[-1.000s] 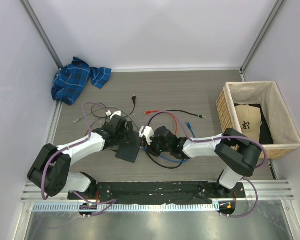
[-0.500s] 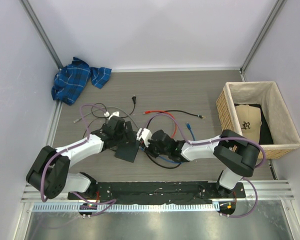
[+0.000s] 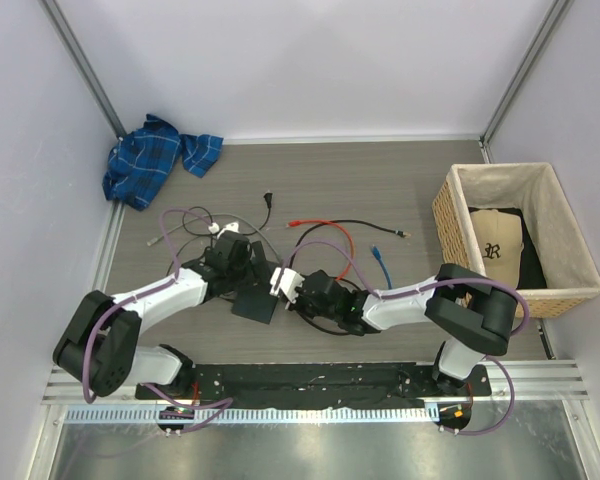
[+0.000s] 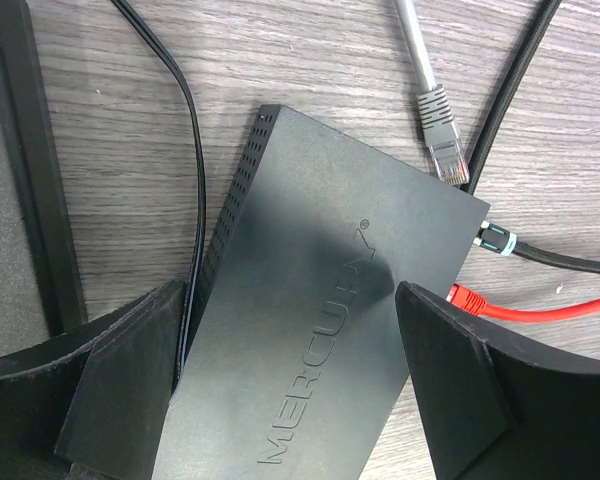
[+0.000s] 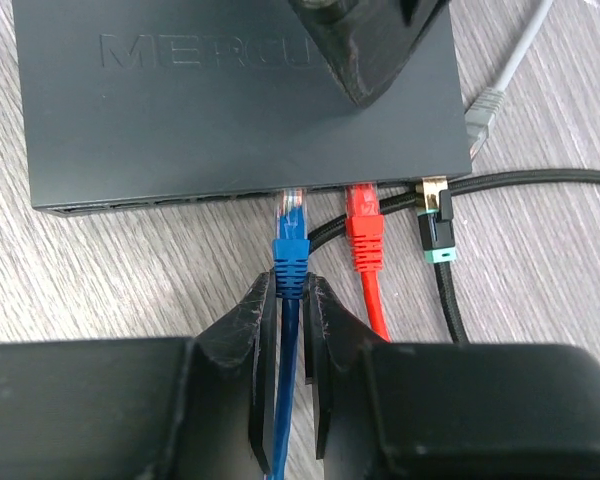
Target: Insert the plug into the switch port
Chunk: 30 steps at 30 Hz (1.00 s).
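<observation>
Since the right end effector [image 5: 290,330] pinches the blue cord [image 5: 285,410] behind its blue plug [image 5: 291,240], tip at the edge port [image 5: 293,192] of the flat dark-grey switch [image 5: 230,100], pushing may skid the switch: the left end effector [image 4: 290,330] straddles it, spread.

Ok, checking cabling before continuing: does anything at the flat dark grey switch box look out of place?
The blue plug in the right gripper shows its clear tip outside the flat dark grey switch box, seemingly not fully seated. A grey plug lies loose beside the box.
</observation>
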Motion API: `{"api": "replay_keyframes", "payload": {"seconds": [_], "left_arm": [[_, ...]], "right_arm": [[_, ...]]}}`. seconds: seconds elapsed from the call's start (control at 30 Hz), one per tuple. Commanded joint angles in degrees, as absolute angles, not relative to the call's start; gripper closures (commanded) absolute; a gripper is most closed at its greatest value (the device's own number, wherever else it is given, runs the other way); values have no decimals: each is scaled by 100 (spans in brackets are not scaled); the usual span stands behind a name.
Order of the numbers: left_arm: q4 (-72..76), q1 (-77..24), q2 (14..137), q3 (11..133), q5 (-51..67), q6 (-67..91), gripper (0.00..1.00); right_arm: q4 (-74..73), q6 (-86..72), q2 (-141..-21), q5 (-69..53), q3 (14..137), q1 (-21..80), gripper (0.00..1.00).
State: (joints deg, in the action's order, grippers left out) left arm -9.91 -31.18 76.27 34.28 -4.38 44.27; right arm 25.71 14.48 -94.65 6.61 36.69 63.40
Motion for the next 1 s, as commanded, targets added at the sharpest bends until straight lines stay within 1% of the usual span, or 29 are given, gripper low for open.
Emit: {"api": "replay_keyframes", "payload": {"seconds": [0.0,0.2,0.53,0.6,0.7,0.97], "left_arm": [[-958,-3208,7884,3401,553,4562,12],[-940,-3217,7849,3366,729,4579,12],[-660,-3445,7708,3226,967,4869,14],[-607,-3515,7752,3252,1010,4896,14],[-615,-3568,7787,3261,1072,4852,14],[-642,-3630,7682,3243,1353,4746,14]], "right_arm": [[3622,1652,-9509,326,3893,6434,99],[2971,1346,-9729,79,4578,6434,99],[3304,1064,-9861,141,4816,6416,99],[3366,1107,-9783,71,4860,6416,99],[3235,1274,-9651,-360,4974,6399,99],[3313,1468,-9510,-606,5150,6311,99]]}}
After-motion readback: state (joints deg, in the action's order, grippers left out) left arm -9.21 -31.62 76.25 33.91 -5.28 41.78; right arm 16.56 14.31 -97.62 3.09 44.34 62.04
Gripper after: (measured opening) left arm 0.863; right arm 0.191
